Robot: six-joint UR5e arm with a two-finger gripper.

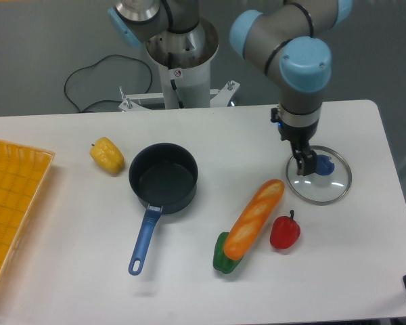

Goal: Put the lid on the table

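While the lid [319,175] lies flat on the table [68,264] at about 3 o'clock from the saucepan [161,183], the gripper [306,164] is seen over the lid's 9 o'clock edge, just beside the blue knob [324,166]. Nothing is seen pinched by the gripper; whether the fingers are spread or pressed together cannot be told from this angle. Contact between gripper and knob cannot be told either. A bread loaf [254,218] is laid at 7 o'clock from the lid, resting on a green pepper [222,262], with a red pepper [285,231] just beside it. A yellow pepper [107,155] is placed at 10 o'clock from the saucepan. A yellow mesh tray [13,203] is seen at the table's 9 o'clock edge.
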